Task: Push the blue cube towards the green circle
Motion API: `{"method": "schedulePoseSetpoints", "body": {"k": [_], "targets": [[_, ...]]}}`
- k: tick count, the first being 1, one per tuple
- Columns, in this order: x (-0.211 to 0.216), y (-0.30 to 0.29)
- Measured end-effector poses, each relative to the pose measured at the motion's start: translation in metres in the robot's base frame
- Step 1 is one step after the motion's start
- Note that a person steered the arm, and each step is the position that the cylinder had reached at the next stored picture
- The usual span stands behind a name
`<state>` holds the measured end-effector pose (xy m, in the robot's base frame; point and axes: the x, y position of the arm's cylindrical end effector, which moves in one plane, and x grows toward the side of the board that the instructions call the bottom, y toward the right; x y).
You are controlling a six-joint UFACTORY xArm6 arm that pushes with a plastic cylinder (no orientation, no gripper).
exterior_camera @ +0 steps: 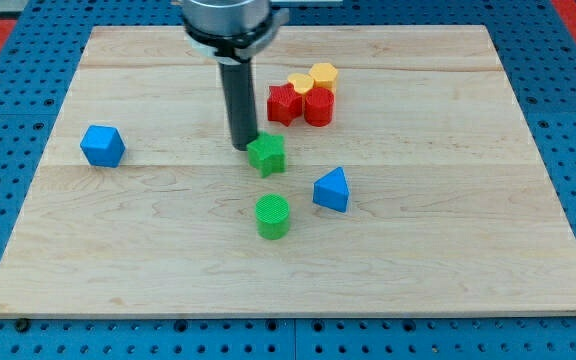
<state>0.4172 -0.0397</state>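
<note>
The blue cube (102, 146) lies near the counter (448, 270) left edge; the green circle (273, 216) is centred toward the bottom edge. My tip (243, 147), touching the green star (266, 154), is best brought to the cube's left. No gripper is fitted, so nothing is grasped.

you have the light wooden board (438, 270) lying on the blue pegboard table (8, 150). my tip (244, 148) sits just beside the green star-shaped block (266, 154), at its 10 o'clock. from that star, the green round cylinder block (273, 216) lies at 6 o'clock, the blue wedge-shaped block (332, 190) near at 4 o'clock, and the blue cube (102, 146) well apart at 9 o'clock. at the star's 1 o'clock you find a tight cluster: the red star-shaped block (283, 104), the red cylinder block (318, 106), and behind them two yellow blocks (314, 79).
</note>
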Motion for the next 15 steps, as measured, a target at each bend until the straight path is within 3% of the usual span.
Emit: {"method": "schedulePoseSetpoints", "body": {"k": [2,3,4,6,8,14,15], "targets": [[0.056,0.035],[0.054,0.007],[0.054,-0.063],[0.11,-0.195],[0.045,-0.265],[0.029,-0.263],[0.009,-0.264]]}}
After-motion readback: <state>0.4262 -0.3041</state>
